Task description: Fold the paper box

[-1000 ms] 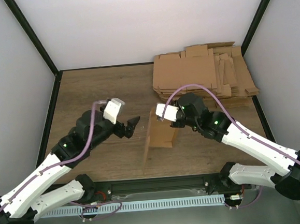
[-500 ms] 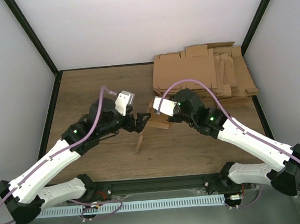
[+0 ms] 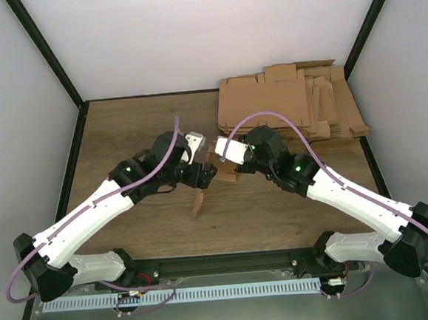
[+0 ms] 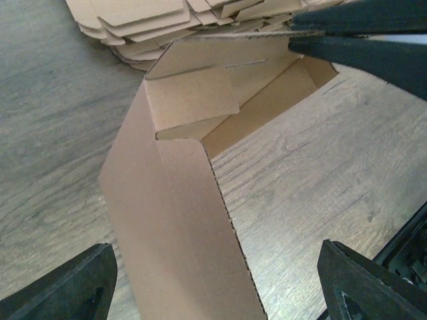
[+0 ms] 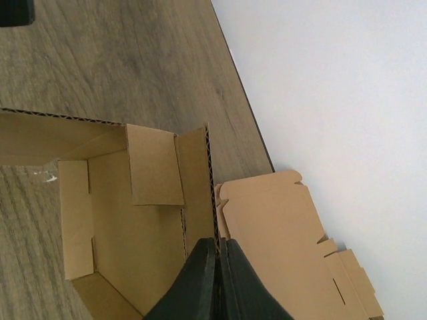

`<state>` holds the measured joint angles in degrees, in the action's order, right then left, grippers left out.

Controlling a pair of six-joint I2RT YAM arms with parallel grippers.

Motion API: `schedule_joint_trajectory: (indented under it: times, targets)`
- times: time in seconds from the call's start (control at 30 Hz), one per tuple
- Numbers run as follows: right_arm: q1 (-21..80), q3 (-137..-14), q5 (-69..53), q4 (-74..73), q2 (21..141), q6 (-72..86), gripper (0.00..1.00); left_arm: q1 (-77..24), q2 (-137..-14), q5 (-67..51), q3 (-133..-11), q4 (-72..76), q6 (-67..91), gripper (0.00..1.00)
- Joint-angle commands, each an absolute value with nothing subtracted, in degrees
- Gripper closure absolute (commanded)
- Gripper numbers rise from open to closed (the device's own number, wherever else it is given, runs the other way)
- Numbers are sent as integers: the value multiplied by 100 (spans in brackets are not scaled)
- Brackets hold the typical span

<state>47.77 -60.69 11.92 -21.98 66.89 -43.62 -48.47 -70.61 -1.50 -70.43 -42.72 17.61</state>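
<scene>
Right jaws clench the paper box by its wall, the blank pile just beyond them. Left jaws gape, released, a box panel standing between them.

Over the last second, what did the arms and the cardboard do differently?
The left gripper swung in from the left to the paper box, and now stands open around one panel. The right gripper, shut on the box's wall throughout, tipped the box and drew it slightly farther back. The pile of flat blanks stayed put.
</scene>
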Motion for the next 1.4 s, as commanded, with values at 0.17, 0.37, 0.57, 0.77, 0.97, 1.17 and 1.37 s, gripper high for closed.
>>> schedule_joint_trajectory:
  times: [0.17,0.37,0.57,0.77,0.97,1.17,1.37]
  targets:
    - [4807,-6021,1046,-1715,6841,-4246,99,-4575,-7219,-218,-7162,-4601,1832,19]
    - [4807,-5994,1024,-1652,6864,-4253,99,-4560,-7195,-211,-7136,-4540,1830,0]
    - [4807,-5994,978,-1653,6882,-4253,99,-4561,-7180,-226,-6981,-4484,1773,2]
    - [4808,-5970,933,-1657,6880,-4247,99,-4562,-7313,-189,-6945,-4597,1788,24]
    - [4808,-5881,905,-1625,6849,-4246,99,-4560,-7344,47,-6960,-4692,1793,41]
    - [4808,-5818,905,-1586,6869,-4254,99,-4398,-7414,46,-7117,-4869,1780,50]
    - [4808,-5827,914,-1568,6855,-4280,99,-4290,-7519,59,-7250,-5107,1700,56]
